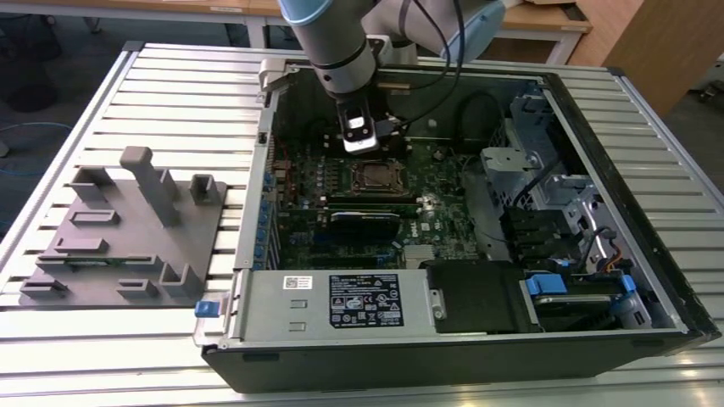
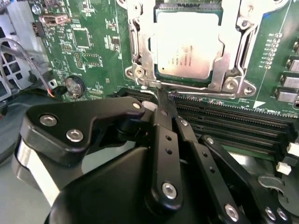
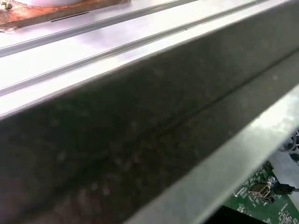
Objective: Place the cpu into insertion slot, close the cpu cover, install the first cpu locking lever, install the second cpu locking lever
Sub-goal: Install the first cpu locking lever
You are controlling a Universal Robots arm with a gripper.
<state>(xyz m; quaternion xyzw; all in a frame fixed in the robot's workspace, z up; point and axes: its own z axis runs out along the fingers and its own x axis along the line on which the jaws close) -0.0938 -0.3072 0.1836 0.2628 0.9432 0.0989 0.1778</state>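
the cpu [image 2: 187, 44] lies flat in the insertion slot [image 2: 140, 56] (silver top up), the cpu cover [image 2: 245, 42] closed around it. the claw [image 2: 164, 103] has its fingers pinched together, tips touching the cover's near edge.

arm [image 1: 339, 51] reaching down at a slant, wrist tilted, gripper [image 2: 164, 103] fingers pinched together to a narrow tip, nothing visibly held between them
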